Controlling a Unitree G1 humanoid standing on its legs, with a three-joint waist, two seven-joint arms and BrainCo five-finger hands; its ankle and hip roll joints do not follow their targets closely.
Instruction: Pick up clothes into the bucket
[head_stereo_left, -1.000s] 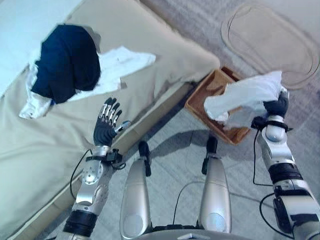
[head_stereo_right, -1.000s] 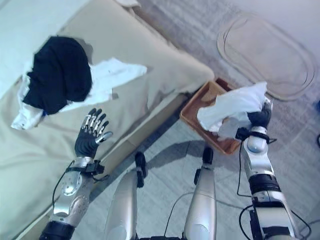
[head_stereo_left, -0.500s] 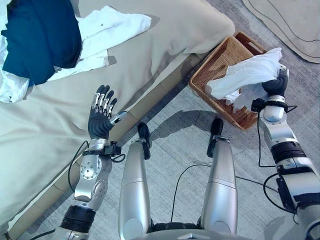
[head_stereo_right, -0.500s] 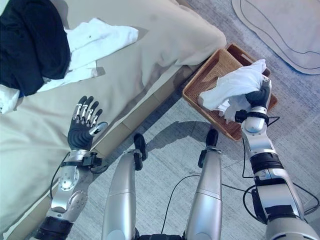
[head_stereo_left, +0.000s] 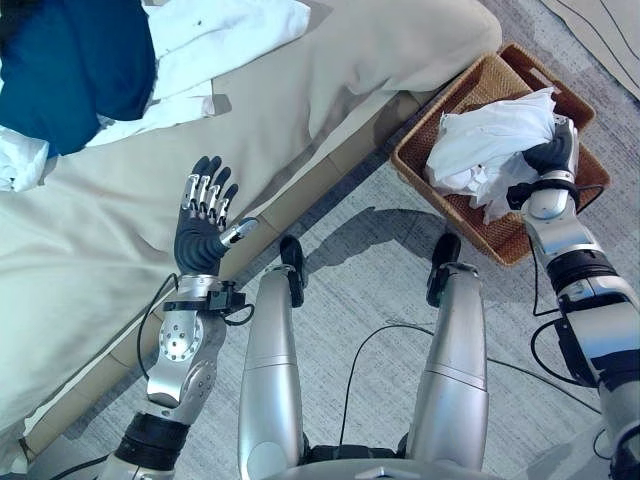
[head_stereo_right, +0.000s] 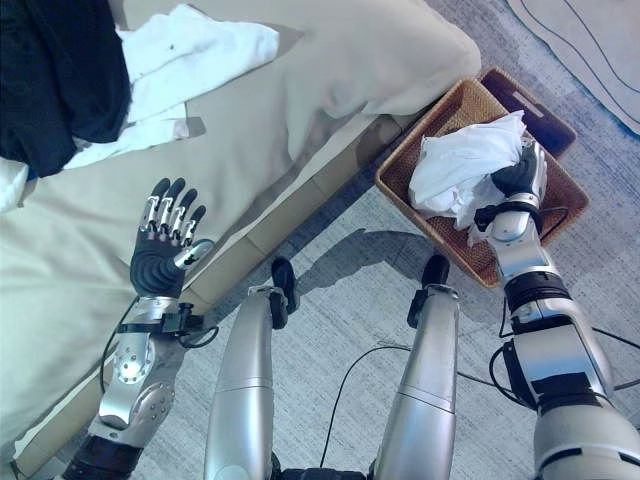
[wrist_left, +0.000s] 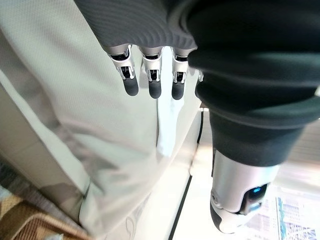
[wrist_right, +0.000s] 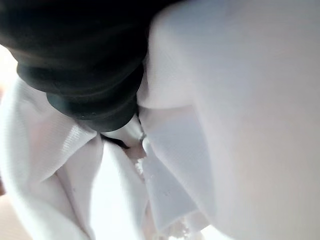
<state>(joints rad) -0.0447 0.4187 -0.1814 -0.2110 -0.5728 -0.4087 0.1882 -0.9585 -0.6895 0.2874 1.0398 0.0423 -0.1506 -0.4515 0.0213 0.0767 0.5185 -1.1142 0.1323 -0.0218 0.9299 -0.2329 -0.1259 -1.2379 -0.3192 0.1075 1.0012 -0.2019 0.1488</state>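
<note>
Two garments, a dark blue one (head_stereo_left: 75, 75) and a white one (head_stereo_left: 215, 35), lie on our beige bed (head_stereo_left: 330, 70). Our right hand (head_stereo_left: 553, 155) grips a crumpled white cloth (head_stereo_left: 490, 145) over the wicker basket (head_stereo_left: 455, 95) on the floor. Our left hand (head_stereo_left: 203, 232) hangs above the bed's edge, fingers spread, holding nothing.

No readable text, label, number or sign stands on anything here: neither on the clothes, nor on the woven basket (head_stereo_left: 505, 215), nor on the bed (head_stereo_left: 330, 90) beside it.
</note>
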